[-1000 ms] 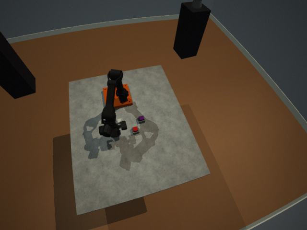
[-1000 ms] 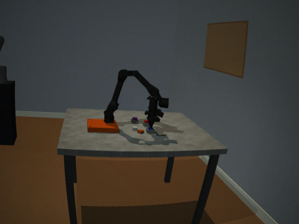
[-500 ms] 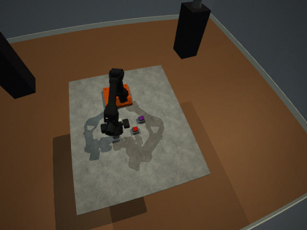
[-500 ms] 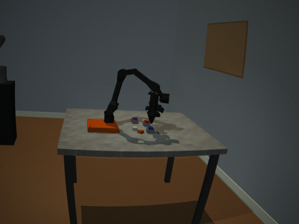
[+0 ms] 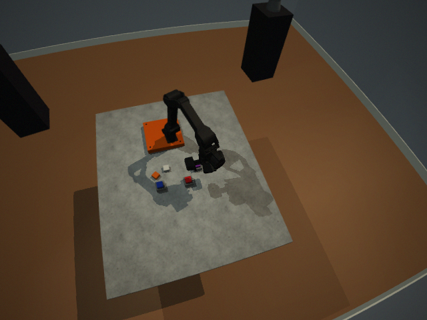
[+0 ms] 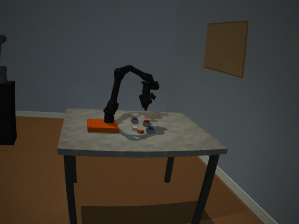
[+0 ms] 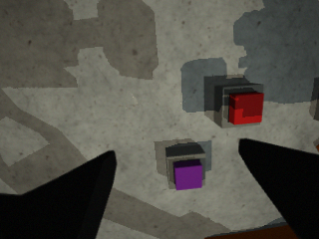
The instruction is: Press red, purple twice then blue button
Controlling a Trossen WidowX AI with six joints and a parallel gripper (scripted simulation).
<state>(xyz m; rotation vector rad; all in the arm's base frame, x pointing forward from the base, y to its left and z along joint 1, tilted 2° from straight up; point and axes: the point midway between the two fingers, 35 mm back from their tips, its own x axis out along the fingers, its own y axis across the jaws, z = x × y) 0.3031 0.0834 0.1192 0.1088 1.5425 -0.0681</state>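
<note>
Working from the left of the top view, you are seeing the orange base plate [image 5: 161,136] sitting toward the far left part of the worktop [image 5: 193,248], with the black arm [image 5: 191,119] rising from it and partly covering its surface. Next come the orange block [image 5: 155,175] and the white block [image 5: 166,167], lying near each other, and just in front of the orange one the blue button [image 5: 159,185] on its grey housing. Farther right the red button [image 5: 187,179] is sitting apart from the blocks.

The purple button [image 5: 197,167] is the hard one to make out from above: the wrist is hanging over it, and only a sliver of purple is showing between the dark links. In the wrist view you are getting it plainly, the purple button [image 7: 188,174] lying between the two fingertips, with the red button [image 7: 245,108] beyond it and to the right. A strip of orange is peeking in at that view's bottom right edge, too cut off to say what it is.

The claw [image 7: 176,156] is standing wide, with nothing between its fingers. In the side view the claw [image 6: 145,107] is pointing downward and hanging above the worktop, well clear of the purple button [image 6: 134,118] below it. From that angle its fingers are merging into one dark point, so the spread is not readable there. Overlapping arm shadows are mottling the worktop around all three buttons.
</note>
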